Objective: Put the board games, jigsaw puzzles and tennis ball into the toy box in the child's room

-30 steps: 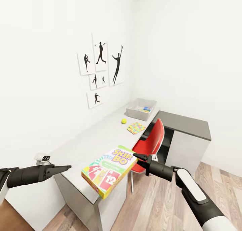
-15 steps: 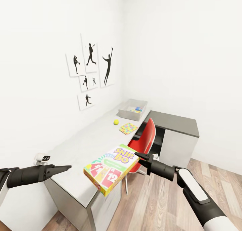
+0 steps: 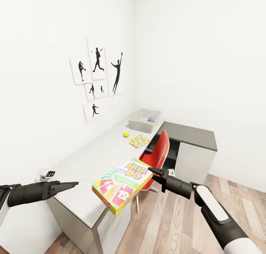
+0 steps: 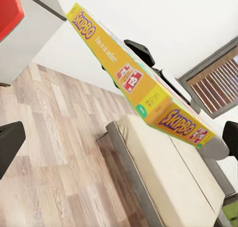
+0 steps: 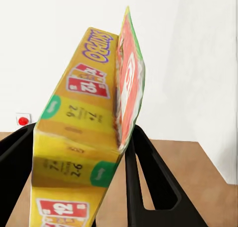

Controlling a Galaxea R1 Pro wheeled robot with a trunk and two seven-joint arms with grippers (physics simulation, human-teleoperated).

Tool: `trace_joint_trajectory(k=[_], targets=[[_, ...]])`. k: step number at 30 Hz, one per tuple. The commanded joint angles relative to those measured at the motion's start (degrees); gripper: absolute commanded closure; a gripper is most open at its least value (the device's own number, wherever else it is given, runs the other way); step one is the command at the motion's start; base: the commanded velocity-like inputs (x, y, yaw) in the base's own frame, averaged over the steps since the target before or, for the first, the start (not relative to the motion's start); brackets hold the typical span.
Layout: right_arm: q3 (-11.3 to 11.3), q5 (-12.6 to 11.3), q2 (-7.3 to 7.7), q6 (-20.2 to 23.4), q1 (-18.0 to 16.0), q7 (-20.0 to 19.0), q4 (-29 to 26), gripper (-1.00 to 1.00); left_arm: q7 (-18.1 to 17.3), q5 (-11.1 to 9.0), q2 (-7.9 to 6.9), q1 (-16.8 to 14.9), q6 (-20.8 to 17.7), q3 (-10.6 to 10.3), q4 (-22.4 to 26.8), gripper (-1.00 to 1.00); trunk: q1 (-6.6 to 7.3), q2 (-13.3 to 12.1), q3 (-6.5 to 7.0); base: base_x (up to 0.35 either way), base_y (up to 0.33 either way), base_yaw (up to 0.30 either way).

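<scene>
SKIP-BO box point(image 3: 121, 185) is the main thing here, it's one of the board games, and the right hand point(image 3: 152, 172) has it clamped by one edge, holding it up in the air at a tilt, over the near corner of the tabletop point(image 3: 92, 158) and partly out over the wooden floor point(image 3: 166, 224). In the right wrist view you can see the box point(image 5: 94, 138) wedged between the two black fingers point(image 5: 148, 182), so that hand is definitely gripping it. The left hand point(image 3: 70, 185) is off to the side, well apart from the box, hanging over the near end of the tabletop with nothing in it; its fingers are wide open. From the left wrist camera you see the yellow side of the box point(image 4: 144, 83) and the bed point(image 4: 168, 182) with its beige mattress further back. Far down the tabletop there's the grey toy box point(image 3: 144, 119) near the corner of the room with something colourful already in it, can't make out what exactly. The tennis ball point(image 3: 126, 134) sits on the tabletop just in front of it, and one jigsaw puzzle point(image 3: 139, 141) lies flat near the ball, by the edge. A red chair point(image 3: 158, 158) is tucked in beside the tabletop, next to the lower dark-grey section point(image 3: 190, 134). Some silhouette posters point(image 3: 96, 76) are up on the wall.
</scene>
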State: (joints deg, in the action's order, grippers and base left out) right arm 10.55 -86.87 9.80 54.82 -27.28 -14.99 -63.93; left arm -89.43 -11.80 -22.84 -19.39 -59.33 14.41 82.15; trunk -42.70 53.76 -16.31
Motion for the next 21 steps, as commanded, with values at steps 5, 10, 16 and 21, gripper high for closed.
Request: trace_joint_trajectory(k=[5, 10, 16, 21], targets=[[0.09, 0.39, 0.05, 0.02, -0.05, -0.63, 0.03, 1.00, -0.22, 0.03, -0.01, -0.03, -0.61, -0.01, 0.03, -1.00, -0.01, 0.05, 0.13, 0.000, -0.209, -0.176], [0.09, 0.39, 0.05, 0.03, -0.05, -0.64, 0.03, 1.00, -0.07, 0.08, -0.11, -0.03, -0.61, 0.04, 0.00, -1.00, -0.01, 0.05, 0.40, 0.000, -0.153, -0.232], [0.09, 0.39, 0.08, 0.03, -0.05, -0.65, 0.11, 1.00, 0.10, 0.10, -0.07, -0.03, -0.61, 0.11, -0.02, -1.00, -0.01, 0.05, 0.74, 0.000, -0.022, -0.241], [-0.36, 0.39, 0.32, 0.07, -0.05, -0.70, 0.12, 1.00, 0.12, 0.11, -0.10, -0.03, -0.61, 0.35, -0.04, -1.00, -0.01, 0.05, 1.02, 0.000, -0.002, -0.242]])
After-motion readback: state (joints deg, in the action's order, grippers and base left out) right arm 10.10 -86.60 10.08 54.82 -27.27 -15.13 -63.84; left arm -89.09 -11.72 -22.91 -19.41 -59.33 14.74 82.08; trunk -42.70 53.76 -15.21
